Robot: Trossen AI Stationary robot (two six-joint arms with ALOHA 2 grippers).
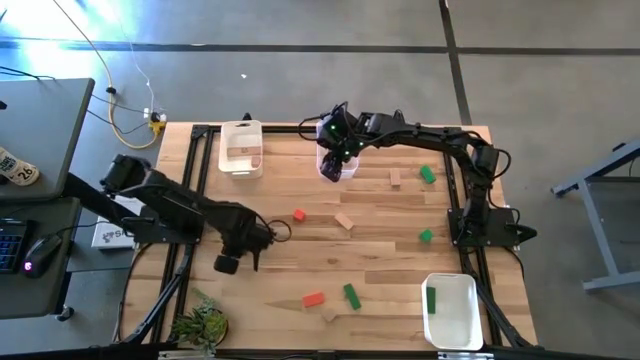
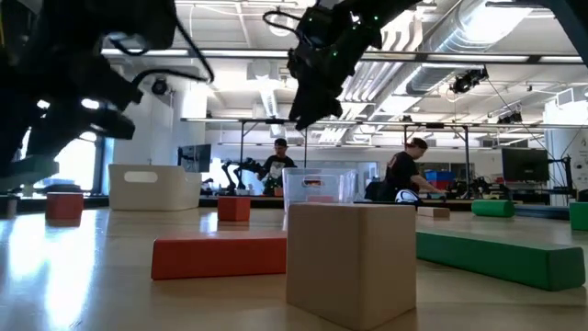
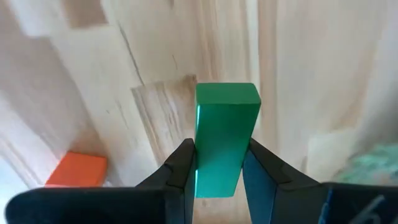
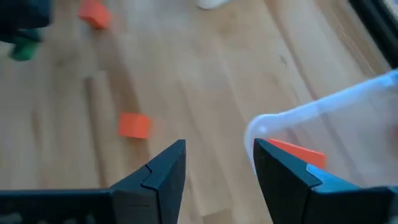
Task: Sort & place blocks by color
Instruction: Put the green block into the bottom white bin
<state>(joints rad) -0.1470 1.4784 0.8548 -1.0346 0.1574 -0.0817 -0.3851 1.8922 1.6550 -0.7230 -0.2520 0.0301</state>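
Clamping my left claw (image 3: 219, 163) on a green block (image 3: 225, 134), I hover above the tabletop (image 1: 390, 250). My right claw (image 4: 219, 163) hangs apart over the clear bin (image 4: 336, 134).

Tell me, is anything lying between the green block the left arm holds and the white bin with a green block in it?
The left tool grips a green block. Toward the white bin, a red block, a green bar and a pale block lie on the table, low enough to be carried over.
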